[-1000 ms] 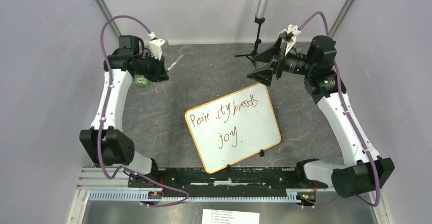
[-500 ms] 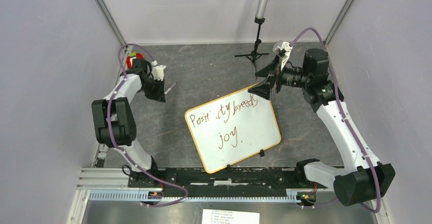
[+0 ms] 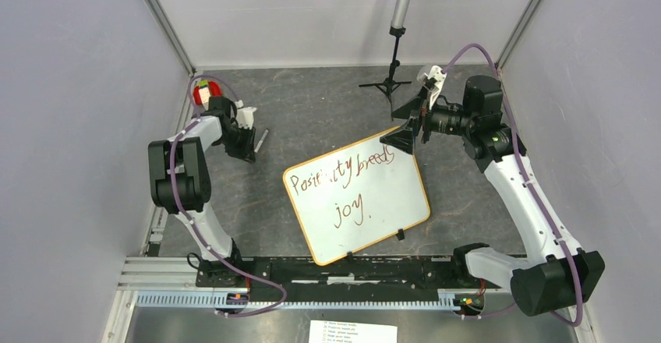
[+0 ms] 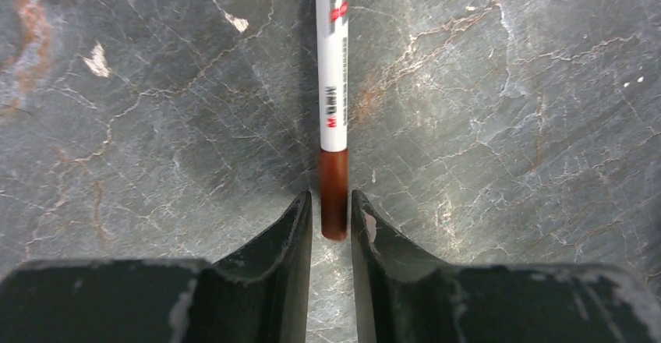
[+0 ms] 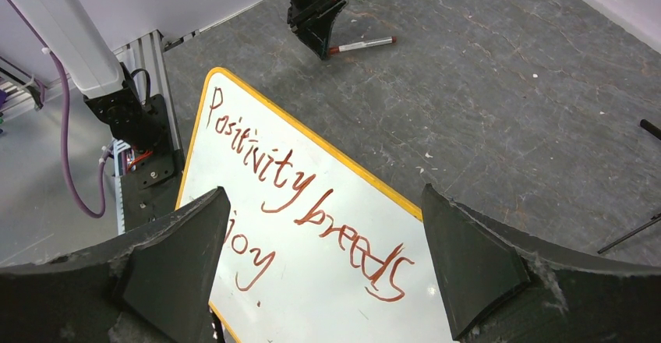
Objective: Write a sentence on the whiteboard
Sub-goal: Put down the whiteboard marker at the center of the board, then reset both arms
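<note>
The whiteboard (image 3: pixel 366 210) lies tilted on the dark table, yellow-rimmed, with a black clip on its near edge. The sentence (image 3: pixel 351 170) "Positivity breeds joy." runs across it in brownish-red, in two lines, and shows again in the right wrist view (image 5: pixel 312 203). A white marker (image 4: pixel 333 86) with a brown cap lies flat on the table at the far left. My left gripper (image 4: pixel 332 201) is low over it, its jaws slightly open, with thin gaps on both sides of the cap. My right gripper (image 3: pixel 405 125) hovers wide open and holding nothing over the board's far corner.
A small black tripod (image 3: pixel 388 86) under a grey pole (image 3: pixel 404 0) stands at the back. A red and green object (image 3: pixel 204 92) sits by the left wall behind the left arm. A printed paper sheet (image 3: pixel 353 331) lies below the base rail (image 3: pixel 335 269).
My left arm has come down with the marker to the table, and its jaws have loosened off the cap. My right gripper dropped slightly toward the board.
</note>
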Controlling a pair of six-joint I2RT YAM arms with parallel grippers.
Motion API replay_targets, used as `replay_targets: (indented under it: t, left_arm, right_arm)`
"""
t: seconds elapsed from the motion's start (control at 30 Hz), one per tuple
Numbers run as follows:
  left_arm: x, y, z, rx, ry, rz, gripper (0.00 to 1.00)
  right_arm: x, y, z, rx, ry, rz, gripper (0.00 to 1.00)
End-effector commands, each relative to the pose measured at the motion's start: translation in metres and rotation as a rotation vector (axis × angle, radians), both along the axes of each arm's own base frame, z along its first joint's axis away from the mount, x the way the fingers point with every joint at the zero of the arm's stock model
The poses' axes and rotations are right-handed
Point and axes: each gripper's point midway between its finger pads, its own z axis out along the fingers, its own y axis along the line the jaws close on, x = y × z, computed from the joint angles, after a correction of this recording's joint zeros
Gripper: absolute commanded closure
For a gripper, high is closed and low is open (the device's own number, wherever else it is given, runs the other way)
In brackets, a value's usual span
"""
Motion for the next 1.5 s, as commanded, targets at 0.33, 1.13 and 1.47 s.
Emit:
replay_targets:
  t: [0.33,1.13,1.47]
  left_arm:
    - [-0.002,-0.007,-0.009,-0.001,0.018,0.005,0.61]
    - [0.012,-0.007,0.201,-0.251,-0.263,0.033,0.0]
    - [-0.013,0.01,0.169,-0.296,-0.238,0.146,0.0]
  right_arm:
    - [-0.002,-0.004,0.002,-0.017,-0.036,-0.004,0.02]
    - [0.059,-0.132,-0.016,-0.333,-0.04,-0.332,0.02]
    - [0.068,-0.212,-0.12,-0.438,0.154,-0.469,0.02]
